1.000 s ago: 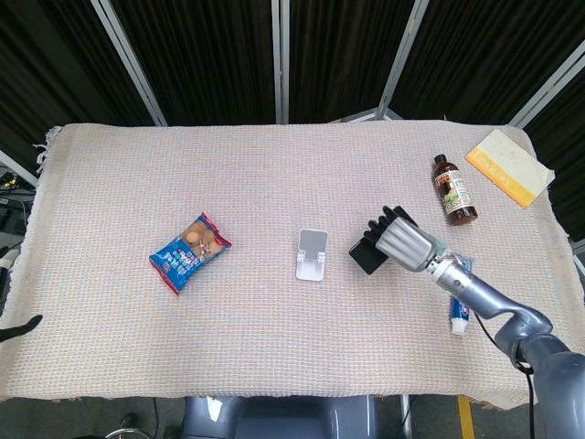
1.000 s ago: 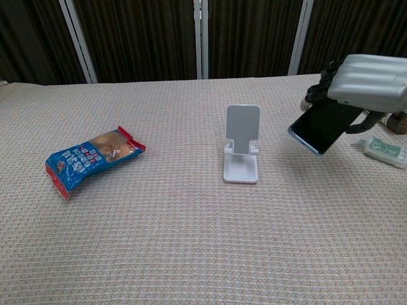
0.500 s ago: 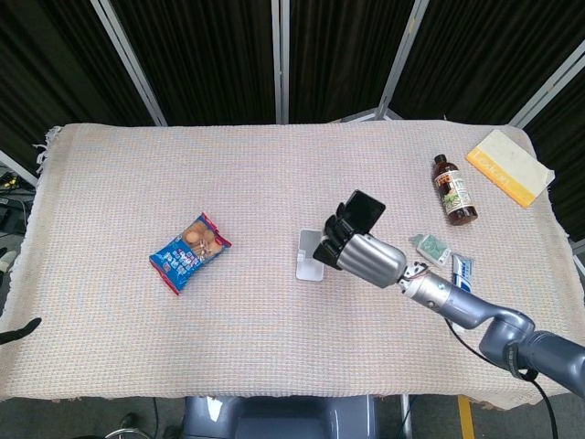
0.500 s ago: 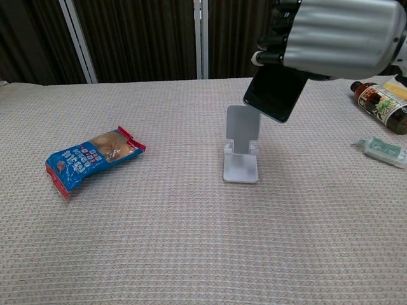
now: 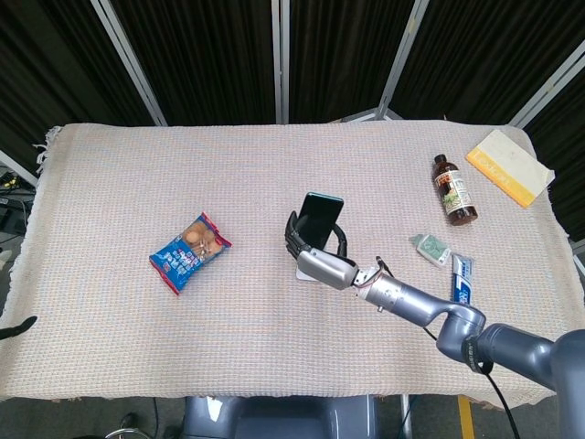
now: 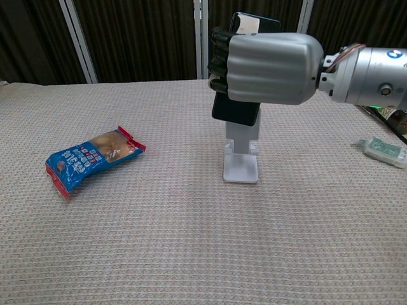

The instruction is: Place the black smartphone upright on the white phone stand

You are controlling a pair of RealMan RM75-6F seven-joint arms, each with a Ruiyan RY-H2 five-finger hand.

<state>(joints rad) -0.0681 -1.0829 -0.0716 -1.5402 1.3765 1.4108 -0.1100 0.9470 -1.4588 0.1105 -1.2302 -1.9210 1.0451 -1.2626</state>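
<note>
My right hand (image 5: 315, 256) (image 6: 267, 68) grips the black smartphone (image 5: 319, 218) (image 6: 234, 109), holding it upright just above the white phone stand (image 6: 241, 159). In the chest view the phone's lower edge hangs in front of the stand's back plate, above its foot. In the head view the hand and phone cover most of the stand (image 5: 305, 273). My left hand shows only at the left edge of the head view.
A blue snack packet (image 5: 188, 251) (image 6: 90, 157) lies left of the stand. Right of it lie a brown bottle (image 5: 453, 189), a small green packet (image 5: 429, 248), a toothpaste tube (image 5: 460, 277) (image 6: 384, 151) and a yellow book (image 5: 508, 165).
My right hand has carried the phone leftward from the right side to over the stand and turned it from tilted to upright.
</note>
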